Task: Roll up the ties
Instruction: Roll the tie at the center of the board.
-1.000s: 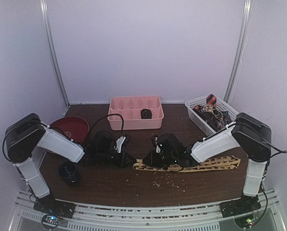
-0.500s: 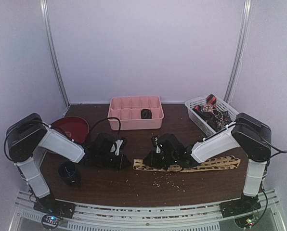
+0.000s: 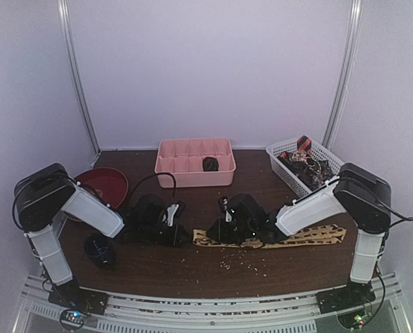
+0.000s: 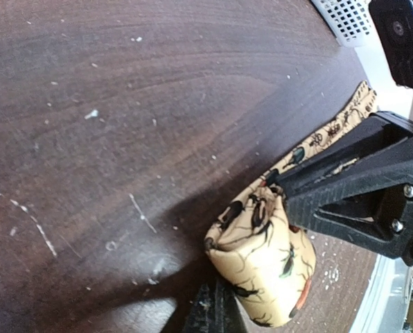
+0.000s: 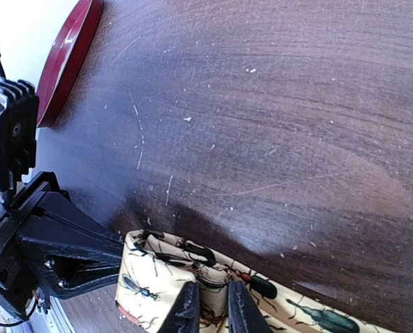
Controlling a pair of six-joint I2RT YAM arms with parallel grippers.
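The tan beetle-print tie [image 3: 310, 236] lies flat on the table [image 3: 192, 270], long axis left to right, its rolled end [image 4: 262, 257] between the 2 hands. There the right hand [image 5: 211, 305] pinches the roll, and the left hand [image 4: 210, 316] is closed, tips touching it. The unrolled length trails toward the right arm

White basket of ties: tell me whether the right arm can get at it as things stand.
Probably not yet. The white basket stands open-topped on that arm's side with nothing in between, but the right gripper is pinching the tan tie, so it would have to let go first.
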